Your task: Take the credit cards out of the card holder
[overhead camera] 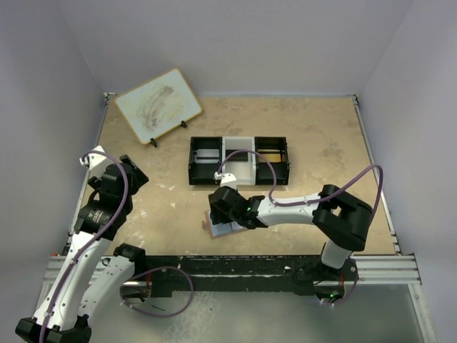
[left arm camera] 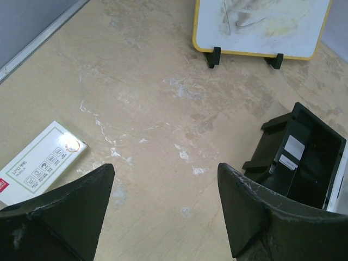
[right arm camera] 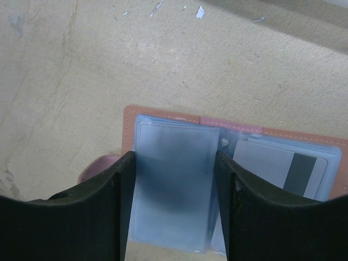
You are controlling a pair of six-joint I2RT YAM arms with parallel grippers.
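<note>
The card holder (right arm camera: pixel 163 115) lies open and flat on the worktop (overhead camera: pixel 321 136), near the front edge and a little left of centre, directly under the right tool (right arm camera: pixel 174 163). From the right wrist camera its two leaves spread left to right, so its long axis runs across the line of the fingers. The fingers (right arm camera: pixel 103 206) stand one on each side of the left leaf's grey-blue sleeve (right arm camera: pixel 174 190), which all but fills the space between them. The jaws are partly spread and I see nothing clamped. Whether the pads touch the sleeve's edges is too close to call.

The one card that shows plainly, a grey credit card (right arm camera: pixel 272 166) with a dark stripe running up and down the view, sits in the right leaf, just outside the right finger and not between the jaws. The blurred sleeve may hold another card, but that cannot be told. My judgement is that the next move turns on this offset: the tool is centred on the left leaf, while the visible card lies one leaf to its right.

The left tool (left arm camera: pixel 166 179) hangs wide open and holding nothing over bare worktop at the far left, well away from the holder, facing the whiteboard. The right arm is by far the nearer
</note>
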